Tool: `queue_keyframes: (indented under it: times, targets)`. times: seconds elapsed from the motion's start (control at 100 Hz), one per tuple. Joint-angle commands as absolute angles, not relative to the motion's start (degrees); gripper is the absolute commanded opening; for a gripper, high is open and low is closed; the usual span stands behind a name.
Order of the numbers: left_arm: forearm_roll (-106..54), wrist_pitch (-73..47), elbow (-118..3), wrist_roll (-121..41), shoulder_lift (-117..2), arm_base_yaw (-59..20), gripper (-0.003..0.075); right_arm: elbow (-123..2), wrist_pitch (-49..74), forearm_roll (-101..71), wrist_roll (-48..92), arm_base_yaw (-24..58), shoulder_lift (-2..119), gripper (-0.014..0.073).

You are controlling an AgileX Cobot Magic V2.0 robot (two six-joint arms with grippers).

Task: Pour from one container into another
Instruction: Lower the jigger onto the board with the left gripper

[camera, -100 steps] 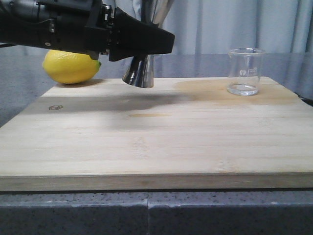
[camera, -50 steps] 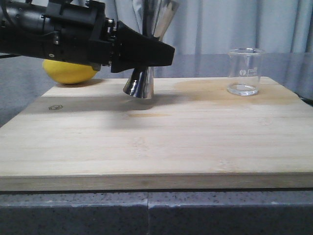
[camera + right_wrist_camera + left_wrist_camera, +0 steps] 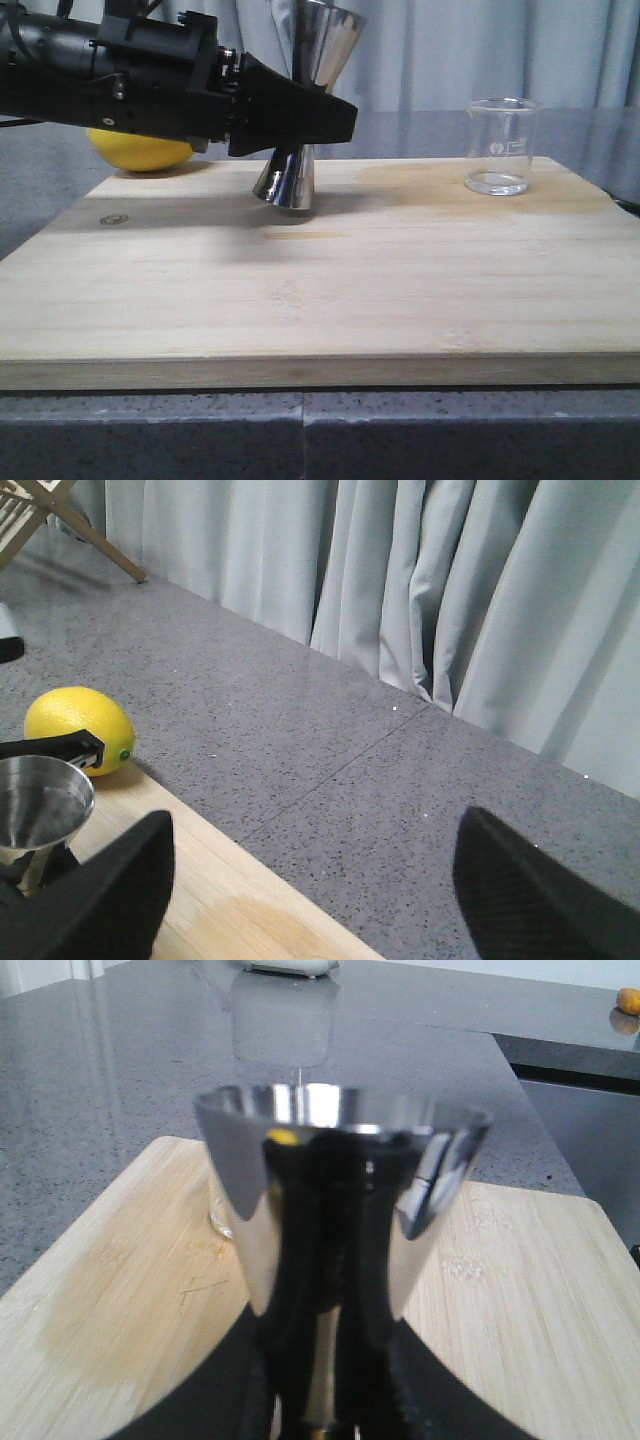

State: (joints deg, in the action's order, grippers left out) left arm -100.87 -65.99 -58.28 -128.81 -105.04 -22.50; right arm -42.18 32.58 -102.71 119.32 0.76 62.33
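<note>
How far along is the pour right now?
Done: the left claw is shut on the steel jigger, which is off the board. In hand: carrying it upright. Left: lowering it onto the board and letting go; the tipping is already over.

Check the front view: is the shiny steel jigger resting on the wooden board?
No. The steel jigger hangs in the left gripper, above the wooden board.

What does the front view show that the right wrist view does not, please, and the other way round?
Only the front view shows the glass beaker and the left gripper clamped on the metal jigger's waist. Only the right wrist view shows the open right gripper and a wooden rack. Both show the jigger, the lemon, the wooden board and the curtain.
</note>
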Motion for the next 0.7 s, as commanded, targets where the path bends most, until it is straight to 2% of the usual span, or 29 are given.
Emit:
queue_keyframes:
  times: [0.0,0.69]
  targets:
    - [-106.0,-72.7,-59.9,-128.2,-102.6,-23.0,-0.0019,-44.1,34.0,-106.3,119.3,0.6,61.2,0.0521]
    - [-106.0,-72.7,-57.7,-128.1,-103.2,-23.0,-0.0019,-44.1,33.7,-106.3,119.3,0.6,61.2,0.0521]
